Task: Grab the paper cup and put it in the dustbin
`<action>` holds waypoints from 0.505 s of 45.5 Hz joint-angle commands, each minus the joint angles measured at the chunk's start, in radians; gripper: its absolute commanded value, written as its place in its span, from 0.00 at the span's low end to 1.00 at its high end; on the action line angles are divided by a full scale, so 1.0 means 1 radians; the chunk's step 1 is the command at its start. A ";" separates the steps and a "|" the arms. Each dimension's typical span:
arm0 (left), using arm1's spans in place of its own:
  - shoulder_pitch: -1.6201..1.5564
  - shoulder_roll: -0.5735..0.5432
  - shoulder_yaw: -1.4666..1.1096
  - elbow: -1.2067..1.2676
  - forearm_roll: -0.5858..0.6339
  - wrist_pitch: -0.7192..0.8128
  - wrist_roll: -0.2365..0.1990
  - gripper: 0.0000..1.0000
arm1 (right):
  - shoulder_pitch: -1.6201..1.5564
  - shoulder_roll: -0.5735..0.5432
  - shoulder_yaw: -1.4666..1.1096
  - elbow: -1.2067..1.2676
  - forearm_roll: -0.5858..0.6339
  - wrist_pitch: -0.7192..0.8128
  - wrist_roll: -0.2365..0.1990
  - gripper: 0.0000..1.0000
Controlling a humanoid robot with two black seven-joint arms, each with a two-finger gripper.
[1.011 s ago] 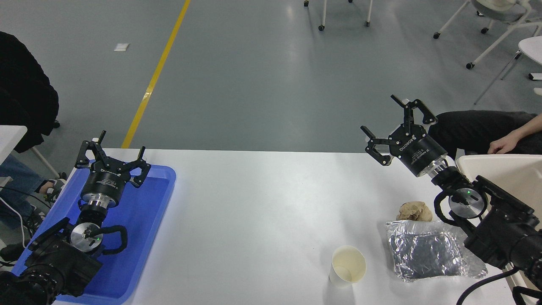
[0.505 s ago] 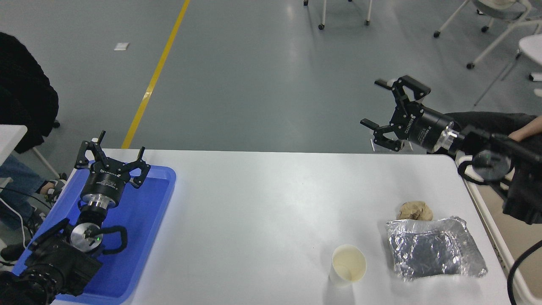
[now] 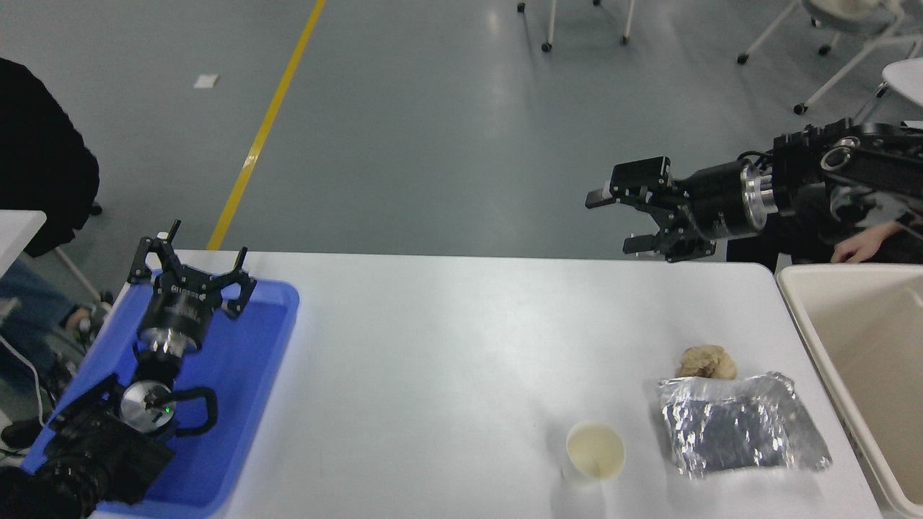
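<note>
Head view, single frame.

The paper cup point(image 3: 595, 452) stands upright on the white table point(image 3: 447, 346), near edge, right of centre, mouth up, cream inside visible. Nothing touches it. Just to its right lies a crumpled foil sheet point(image 3: 739, 435), flat on the table, apart from the cup by a narrow strip of bare surface. A crumpled brown paper ball point(image 3: 707, 362) sits at the foil's far edge, touching or nearly touching it; contact cannot be resolved.

The dustbin point(image 3: 815, 339), cream-beige, stands off the table's right end, with its thick rim running alongside the table edge. Only its left wall and part of the inside show; the rest is cut by the frame.

The right gripper point(image 3: 621, 220) hangs in the air above the table's far right corner, well apart from the cup. The arm enters from the right edge and points left, slanting about halfway down. Fingers are spread apart, holding nothing.

The left gripper point(image 3: 191, 268) is parked at the near left above the blue plastic tray point(image 3: 252, 375), fingers spread, empty.

A person's hand point(image 3: 858, 249) rests beyond the dustbin at the far right, partly behind the right arm. A second person in dark clothing point(image 3: 40, 155) is at the far left edge.
</note>
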 commanded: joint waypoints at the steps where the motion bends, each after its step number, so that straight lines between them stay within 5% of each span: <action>1: 0.000 0.000 0.000 0.000 0.000 0.000 0.000 1.00 | 0.290 0.116 -0.360 0.195 -0.083 -0.017 0.000 1.00; 23: 0.000 0.001 0.000 0.000 0.000 0.000 0.000 1.00 | 0.587 0.299 -0.671 0.446 0.020 0.009 -0.011 1.00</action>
